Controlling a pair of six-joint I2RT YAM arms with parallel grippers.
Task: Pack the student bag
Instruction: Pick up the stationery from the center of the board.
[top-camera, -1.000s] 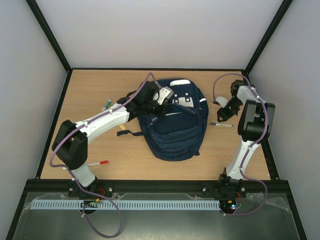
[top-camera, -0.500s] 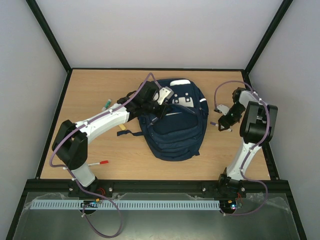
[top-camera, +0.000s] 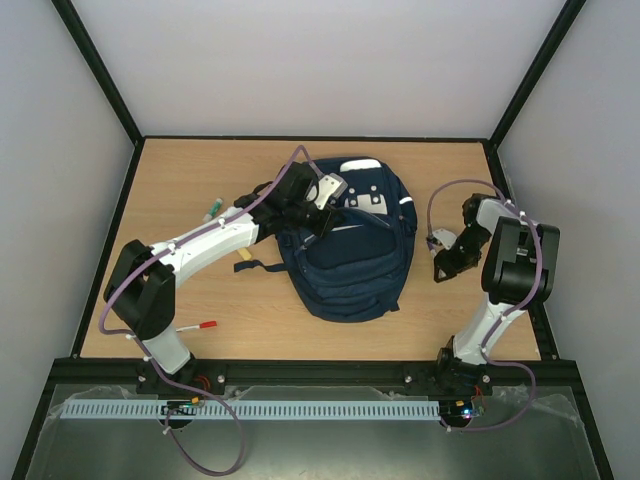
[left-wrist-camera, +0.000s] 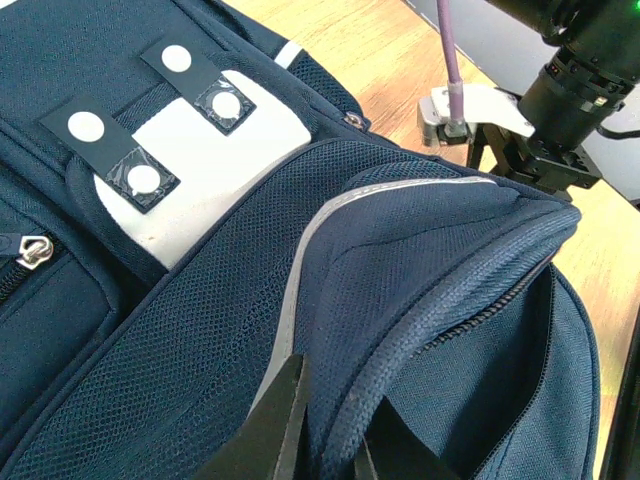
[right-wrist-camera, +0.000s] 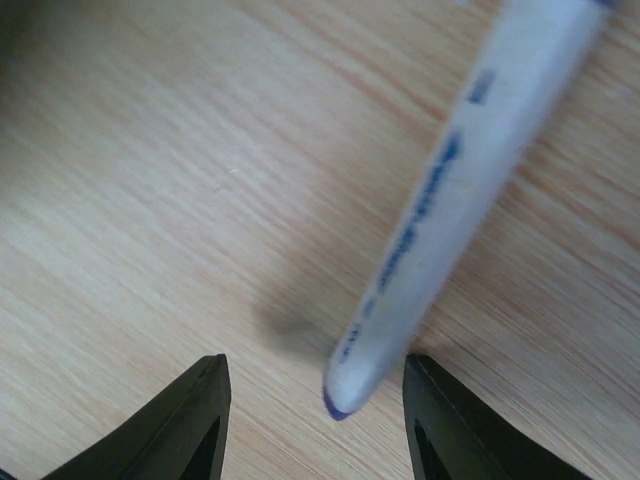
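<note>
Top external | left claw (left-wrist-camera: 330, 425) pinching student bag (top-camera: 350, 255) pocket rim | right claw (right-wrist-camera: 315, 368) wide, astride marker (right-wrist-camera: 450, 200) | red pen (top-camera: 203, 325) unpacked on bench (top-camera: 190, 170); early

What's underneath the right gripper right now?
A white marker with blue print, tip between the open fingers of the right gripper, over the wooden table. From overhead the gripper hides part of it.

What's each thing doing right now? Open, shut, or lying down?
Backpack, lying flat, one pocket unzipped and gaping.
Left gripper, shut on the edge of that pocket.
Right gripper, open around the marker's tip.
Marker, loose, not gripped.
Red-capped pen, lying flat, capped.
</note>
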